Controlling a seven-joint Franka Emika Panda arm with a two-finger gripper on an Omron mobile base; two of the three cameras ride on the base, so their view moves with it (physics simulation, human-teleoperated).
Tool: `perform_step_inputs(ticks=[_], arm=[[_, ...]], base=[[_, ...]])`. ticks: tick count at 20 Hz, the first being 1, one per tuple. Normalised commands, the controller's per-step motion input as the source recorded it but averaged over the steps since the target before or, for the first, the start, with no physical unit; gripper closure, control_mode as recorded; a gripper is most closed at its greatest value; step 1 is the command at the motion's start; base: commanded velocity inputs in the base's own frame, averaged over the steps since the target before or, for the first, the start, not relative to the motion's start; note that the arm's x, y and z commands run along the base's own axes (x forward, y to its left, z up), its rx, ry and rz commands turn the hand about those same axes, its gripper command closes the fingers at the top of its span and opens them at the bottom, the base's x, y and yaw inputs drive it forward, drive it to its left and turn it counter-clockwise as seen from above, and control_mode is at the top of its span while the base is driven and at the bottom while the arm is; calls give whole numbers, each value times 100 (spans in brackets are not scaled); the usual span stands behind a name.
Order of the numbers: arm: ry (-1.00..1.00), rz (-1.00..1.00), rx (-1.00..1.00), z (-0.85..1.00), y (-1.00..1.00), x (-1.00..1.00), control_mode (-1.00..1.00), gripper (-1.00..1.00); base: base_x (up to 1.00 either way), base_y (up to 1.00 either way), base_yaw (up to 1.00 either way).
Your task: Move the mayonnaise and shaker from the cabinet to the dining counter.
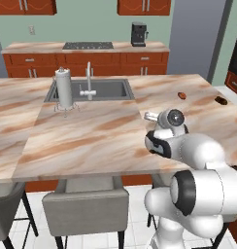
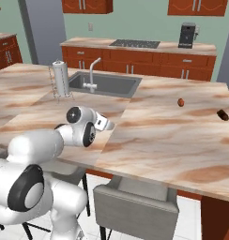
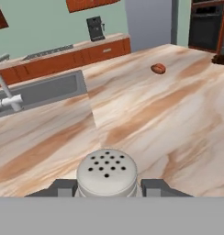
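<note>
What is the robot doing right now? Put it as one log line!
hand: shut on shaker | location: over dining counter | shaker: not yet set down | mayonnaise: unseen

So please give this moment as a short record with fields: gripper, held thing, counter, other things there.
gripper: shut on the shaker
shaker: grey, holed top, between the fingers, over the dining counter
dining counter: beige marble with sink
other things: tall grey cylinder by the sink; small brown item
</note>
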Motion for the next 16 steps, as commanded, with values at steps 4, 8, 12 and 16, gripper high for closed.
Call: perform_step_inputs(ticks=[4,8,12,16], arm=[[-2,-6,-2,-7,-31,33,-100,100],[0,-9,-2,0,-29,36,-100,100],[0,-9,-1,-5,-24,30,-100,100],[3,-6,0,-36,-19,39,-100,100]], base=[[0,0,0],[0,0,0],[0,0,0],[0,0,0]])
